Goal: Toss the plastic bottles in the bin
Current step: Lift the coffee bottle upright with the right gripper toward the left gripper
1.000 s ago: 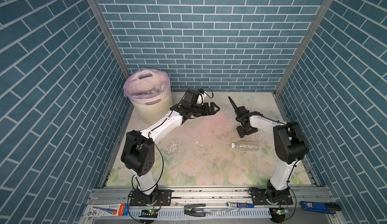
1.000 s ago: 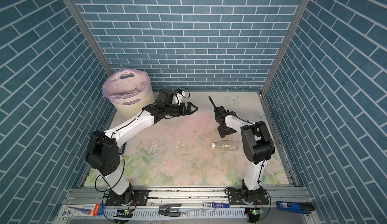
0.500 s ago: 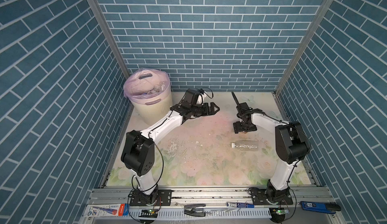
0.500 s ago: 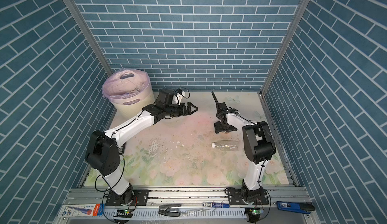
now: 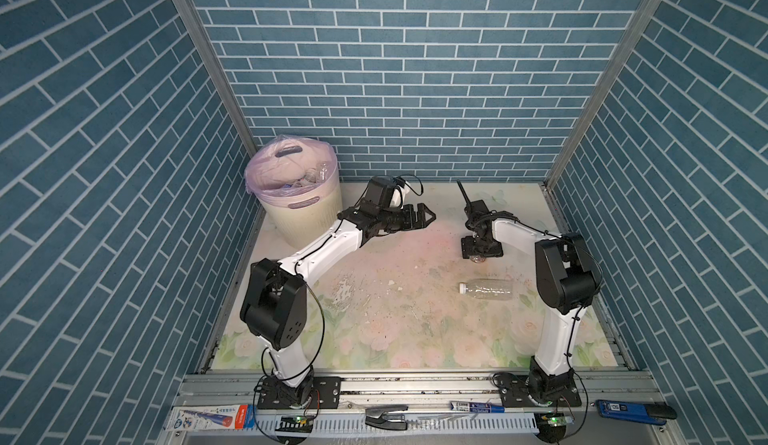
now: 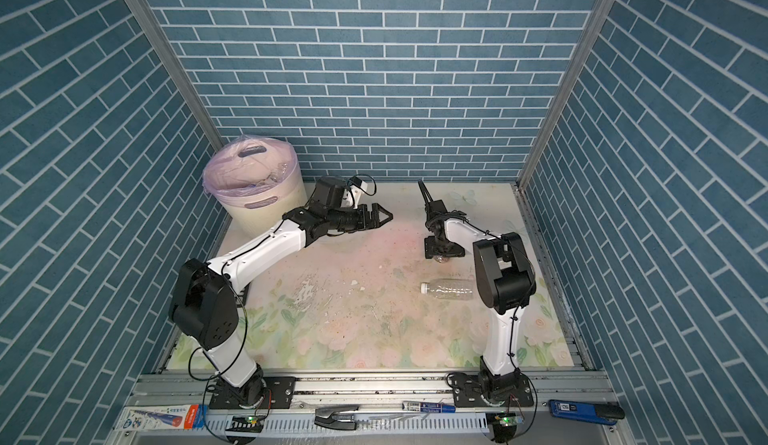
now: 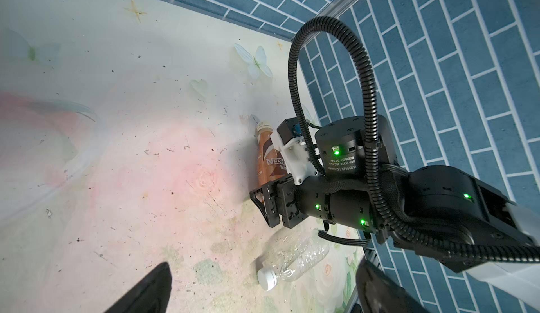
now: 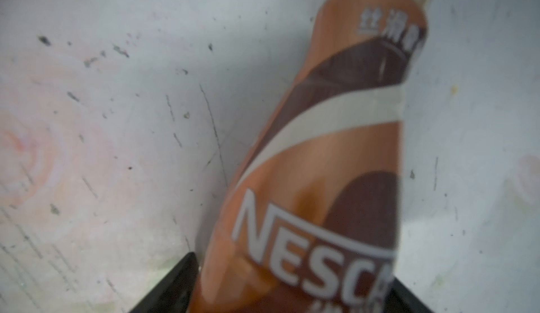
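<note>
Toward the back right of the bench, the right gripper [image 5: 478, 255] pointed straight down at the floral mat [image 5: 374, 264] over a brown-and-cream-labelled plastic coffee bottle [image 7: 267, 156], which seemed to lie on the mat with its cap toward the back wall. Through the right wrist camera I saw the black fingers [image 8: 172, 288] flanking the coffee bottle's lower body, close against both sides, but whether they had actually clamped it I could not tell. A plain clear plastic bottle [image 5: 487, 290] with a white cap lay on its side just in front of that gripper, near the right edge, cap pointing toward the middle of the bench. My left gripper [image 5: 429, 215] hung above the mat near the back middle, jaws spread wide and holding nothing. At the back left corner stood the cream-white ribbed plastic bin [image 5: 305, 222], lined with a translucent pink bag [image 5: 266, 168]; I could make out several clear bottles [image 5: 309, 177] piled inside it.
</note>
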Controlling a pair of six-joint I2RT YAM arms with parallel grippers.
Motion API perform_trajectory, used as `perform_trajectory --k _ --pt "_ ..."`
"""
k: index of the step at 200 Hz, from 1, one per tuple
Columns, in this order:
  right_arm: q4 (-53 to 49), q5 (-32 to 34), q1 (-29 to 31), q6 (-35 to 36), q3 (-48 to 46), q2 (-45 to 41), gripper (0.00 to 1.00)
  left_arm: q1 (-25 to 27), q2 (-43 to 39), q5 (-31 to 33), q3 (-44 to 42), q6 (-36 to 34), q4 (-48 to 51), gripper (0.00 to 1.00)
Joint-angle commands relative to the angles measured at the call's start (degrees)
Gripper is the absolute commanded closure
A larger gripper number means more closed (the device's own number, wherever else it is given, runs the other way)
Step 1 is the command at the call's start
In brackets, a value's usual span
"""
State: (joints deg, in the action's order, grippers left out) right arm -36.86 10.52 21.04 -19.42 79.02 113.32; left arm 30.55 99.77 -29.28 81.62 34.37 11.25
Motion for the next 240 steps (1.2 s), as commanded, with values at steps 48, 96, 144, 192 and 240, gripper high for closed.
perform_trajectory --k 48,96,144,192,240 --pt "0.4 -1.87 -0.21 0.37 0.28 -3.33 0.56 -0.27 -0.4 -0.08 -0.55 0.25 -0.21 0.01" --pt "8.04 -18.81 -0.12 4.08 -5.21 -14.68 0.57 -3.21 -0.62 -2.19 -4.76 7.68 -7.8 0.01" --pt "12.12 -29.06 0.56 6.41 -6.6 -21.03 0.57 -4.28 1.97 -5.93 -5.51 17.78 -17.47 0.01" --pt "16.97 -36.31 2.83 6.81 -6.78 -23.52 0.57 -4.03 6.66 -7.51 -2.5 26.88 -25.32 0.01" --pt "18.13 -39.33 4.27 7.29 -6.18 -24.28 0.57 -3.67 7.34 -4.41 1.35 25.7 -22.98 0.06"
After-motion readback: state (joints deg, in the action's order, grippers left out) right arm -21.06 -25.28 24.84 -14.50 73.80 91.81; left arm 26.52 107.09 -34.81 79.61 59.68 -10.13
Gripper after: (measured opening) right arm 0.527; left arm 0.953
